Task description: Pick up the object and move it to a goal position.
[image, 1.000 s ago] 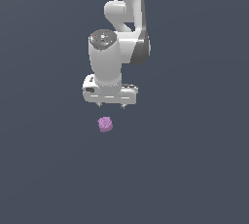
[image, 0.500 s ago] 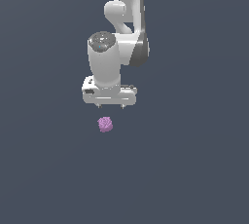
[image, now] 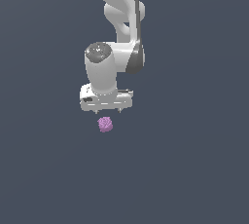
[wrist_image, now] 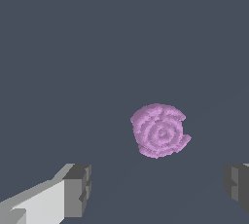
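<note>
The object (image: pixel 105 124) is a small purple-pink lumpy chunk lying on the flat dark grey floor (image: pixel 194 169). My white gripper (image: pixel 107 112) hangs just above it, pointing down, with its jaws open and empty. In the wrist view the object (wrist_image: pixel 159 130) shows its bumpy, ringed top. It lies ahead of the gap between my two grey fingertips (wrist_image: pixel 78 189), about midway between them. The gripper (wrist_image: pixel 158 189) is spread much wider than the object and touches nothing.
The white arm (image: pixel 121 18) rises above the gripper toward the top of the exterior view. Only the plain dark grey floor surrounds the object.
My gripper has moved down toward the object, closing most of the gap above it. The object has not moved and the jaws have stayed open.
</note>
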